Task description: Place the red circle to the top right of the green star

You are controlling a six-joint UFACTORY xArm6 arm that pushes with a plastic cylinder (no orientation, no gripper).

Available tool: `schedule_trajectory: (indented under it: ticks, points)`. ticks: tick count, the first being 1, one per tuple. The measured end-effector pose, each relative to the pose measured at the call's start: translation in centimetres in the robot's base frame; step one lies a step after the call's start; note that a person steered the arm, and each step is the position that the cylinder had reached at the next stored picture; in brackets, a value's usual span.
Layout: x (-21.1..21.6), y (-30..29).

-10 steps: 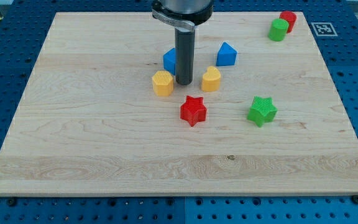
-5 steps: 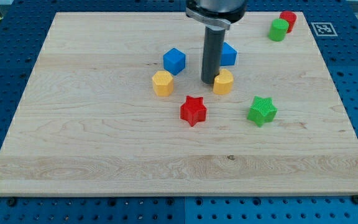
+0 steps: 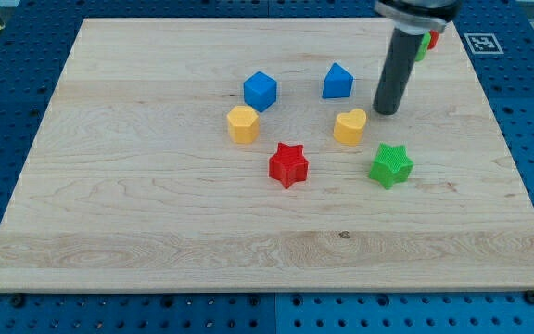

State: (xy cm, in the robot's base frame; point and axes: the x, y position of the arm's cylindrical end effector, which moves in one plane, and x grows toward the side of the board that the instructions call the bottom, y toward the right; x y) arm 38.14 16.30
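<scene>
My tip point(image 3: 387, 111) rests on the wooden tabletop point(image 3: 156, 232) in its right half, nearer the top edge than the bottom one. My end effector is a plain dark rod with nothing to spread or press together, and it is pinching nothing; its lower end touches no block.

The yellow heart point(image 3: 349, 126) lies just beside my tip, toward the tabletop's left and a little toward the bottom edge. The green star point(image 3: 391, 165) sits below my tip, toward the bottom edge, clearly apart from it. The blue block with a peaked top point(image 3: 337, 81) is up and to the left of my tip, near but not touching.

The red circle point(image 3: 431, 37) is close to the top right corner of the tabletop. My rod hides most of it, so only a sliver of red shows on the rod's right side. A green block point(image 3: 422, 49) is next to it, also mostly hidden behind the rod, and I cannot make out its shape. Both are well apart from the green star.

Around the middle of the tabletop stand the blue cube point(image 3: 260, 90), the yellow hexagon-like block point(image 3: 242, 122) just below it, and the red star point(image 3: 288, 164) toward the bottom edge from those.
</scene>
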Motion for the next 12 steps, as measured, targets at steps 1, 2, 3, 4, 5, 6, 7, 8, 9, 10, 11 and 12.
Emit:
schedule_trajectory:
  ticks: [1, 2, 3, 4, 5, 6, 7, 8, 9, 10, 11, 12]
  points:
    - [-3.8, 0.0]
    - [-7.6, -1.9]
    - [-11.9, -4.8]
    - [-16.3, -2.8]
    - [-16.9, 0.8]
    - [-18.3, 3.8]
    - [-19.0, 6.9]
    - [-16.6, 9.7]
    - [-13.9, 12.5]
    - [-13.8, 12.3]
    - [-16.3, 11.5]
    - [-15.1, 10.5]
